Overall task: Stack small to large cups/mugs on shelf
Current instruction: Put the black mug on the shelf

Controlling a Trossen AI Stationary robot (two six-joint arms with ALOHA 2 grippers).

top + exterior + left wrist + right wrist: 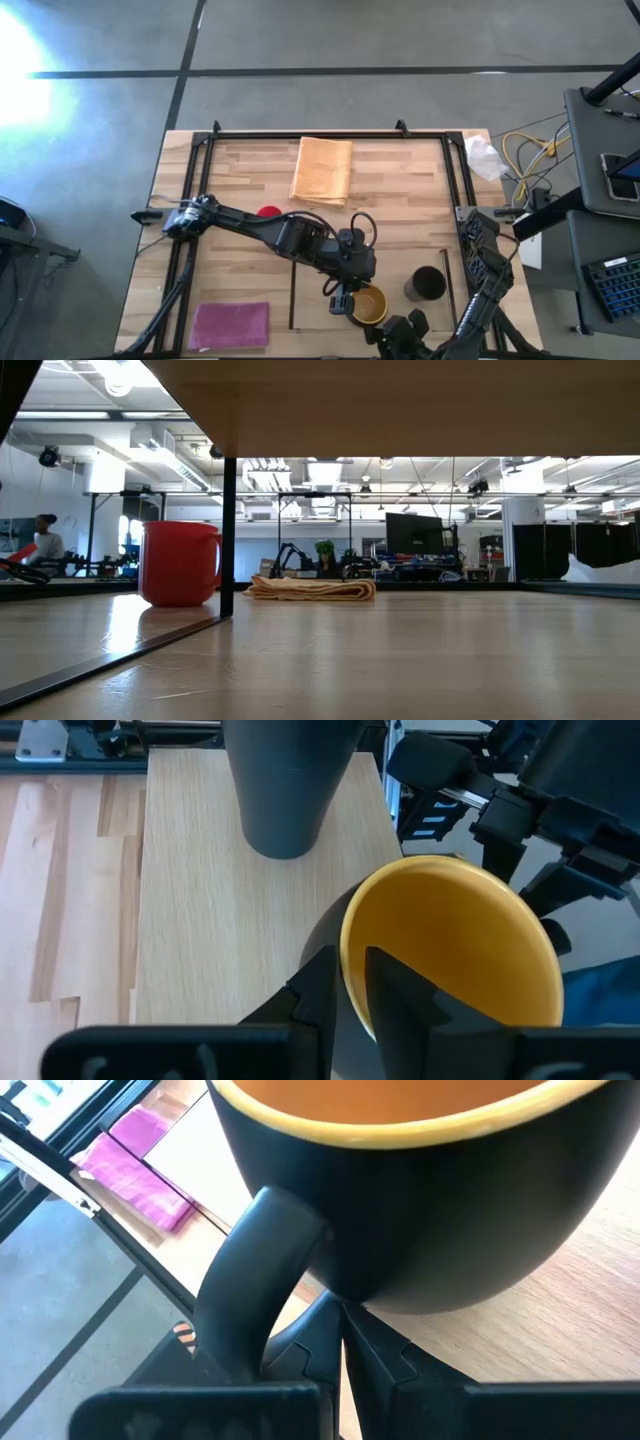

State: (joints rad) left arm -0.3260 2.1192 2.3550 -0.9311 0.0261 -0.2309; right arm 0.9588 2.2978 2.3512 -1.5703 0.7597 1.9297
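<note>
1. High view: three mugs. The brown mug with yellow inside (369, 305) sits on the shelf (320, 300), a pale-wood area edged by thin dark strips near the counter's front edge. The black mug (426, 284) stands on the same shelf just beside it, apart. The red mug (268, 212) is off the shelf, mid-counter, partly hidden by the left arm. The left end effector (347, 297) is at the yellow mug's rim. The right end effector (400, 332) is at the front edge near that mug. One folded orange cloth (322, 170) lies at the back, one magenta cloth (231, 324) at front left. The counter (250, 170) is striped light wood on a grey floor.

2. Low view: red mug (178, 563) upright, handle to the right, orange cloth (311, 589) behind it. Behind is a workshop room with monitors, and a person at the far left.

3. Left wrist view: left end effector (352, 985) pinching the yellow mug's (450, 950) rim wall, one finger inside, one outside. The black mug (285, 780) is beyond it on the shelf (200, 900).

4. Right wrist view: right end effector (343, 1340) pressed together, empty, fingertips at the base of the brown mug (430, 1210). Dark handle in front. Magenta cloth (145, 1165) farther off.
</note>
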